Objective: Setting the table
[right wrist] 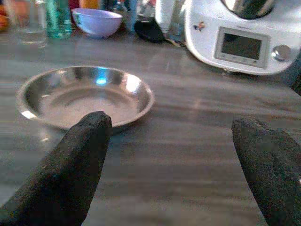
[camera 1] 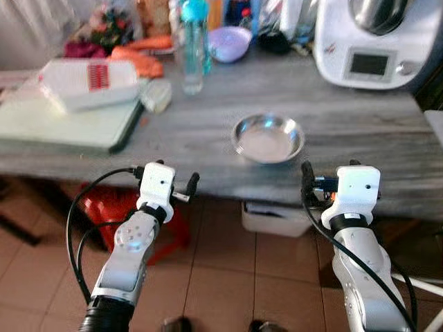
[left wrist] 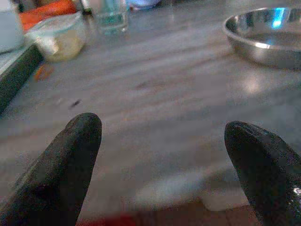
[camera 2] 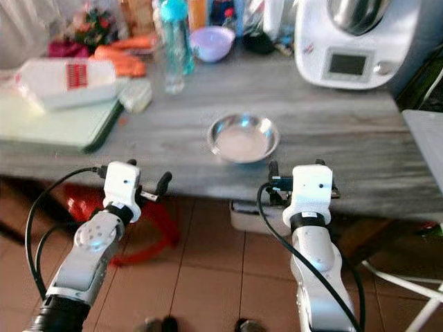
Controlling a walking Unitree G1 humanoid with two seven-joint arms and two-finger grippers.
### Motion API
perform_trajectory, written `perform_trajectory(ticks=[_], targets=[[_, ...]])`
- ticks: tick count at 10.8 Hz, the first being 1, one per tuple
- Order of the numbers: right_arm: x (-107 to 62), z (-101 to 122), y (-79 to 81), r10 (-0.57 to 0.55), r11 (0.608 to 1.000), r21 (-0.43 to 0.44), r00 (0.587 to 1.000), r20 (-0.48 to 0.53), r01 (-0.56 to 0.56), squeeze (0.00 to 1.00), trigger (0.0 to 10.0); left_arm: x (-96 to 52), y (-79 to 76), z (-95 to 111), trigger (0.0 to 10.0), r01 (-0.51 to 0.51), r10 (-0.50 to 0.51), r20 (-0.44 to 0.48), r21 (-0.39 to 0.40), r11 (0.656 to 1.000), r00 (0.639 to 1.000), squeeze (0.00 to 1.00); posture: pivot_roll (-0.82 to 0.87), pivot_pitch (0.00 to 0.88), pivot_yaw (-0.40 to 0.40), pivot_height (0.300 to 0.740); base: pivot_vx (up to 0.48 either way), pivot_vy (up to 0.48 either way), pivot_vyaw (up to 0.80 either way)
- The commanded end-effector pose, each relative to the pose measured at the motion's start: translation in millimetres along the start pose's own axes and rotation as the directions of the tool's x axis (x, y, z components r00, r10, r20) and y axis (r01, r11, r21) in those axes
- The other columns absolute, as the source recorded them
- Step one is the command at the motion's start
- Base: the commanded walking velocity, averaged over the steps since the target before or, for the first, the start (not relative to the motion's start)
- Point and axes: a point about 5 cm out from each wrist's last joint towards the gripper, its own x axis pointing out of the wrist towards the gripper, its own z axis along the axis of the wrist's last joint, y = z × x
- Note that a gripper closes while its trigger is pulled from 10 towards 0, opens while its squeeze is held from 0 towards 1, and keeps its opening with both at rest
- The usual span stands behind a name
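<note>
— Was any writing legible on the things on the table?

— None that could be read. The white kitchen machine at the far right had a dark display panel and a round knob, and a small sticker showed on its side in the right wrist view, too small to make out. The white box at the left carried a red printed patch, blurred.

— Where did the steel bowl sit, and how were the grippers?

— The steel bowl stood near the front edge of the grey wooden table, empty and upright. The right gripper hovered at that edge, just short of the bowl, its fingers spread wide and holding nothing. The left gripper hung at the same edge, further to the left, its jaws likewise released and empty.

— How much open room was there?

— A bare stretch of tabletop lay all round the bowl and in front of the left gripper. The clutter kept to the back: a blue-capped bottle, a lilac bowl, a small lidded tub and a pale green board under the white box.

— And the room?

— Tan floor tiles ran under the table, with a red stool and a pale bin beneath it.
</note>
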Motion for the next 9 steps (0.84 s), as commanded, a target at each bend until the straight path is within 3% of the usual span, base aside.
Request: perform_trajectory(ticks=[1,9], targets=[[-1.1,5.4,-0.8,0.004,1.000,0.005,1.000,0.016,-0.004,0.00,10.0,-1.5,0.0,-4.9,10.0,-0.009,0.010,-0.026,0.005,1.000,1.000,0.00,-0.07,0.115,0.020,0.740,-0.300,0.000,0.00],[0.5,4.4,-5.3,-0.015,1.000,-0.004,1.000,0.000,0.015,0.00,10.0,-0.8,-2.7,-5.6,10.0,0.004,-0.003,-0.023,0.011,1.000,1.000,0.00,-0.07,0.118,0.017,0.740,-0.304,0.000,0.00]])
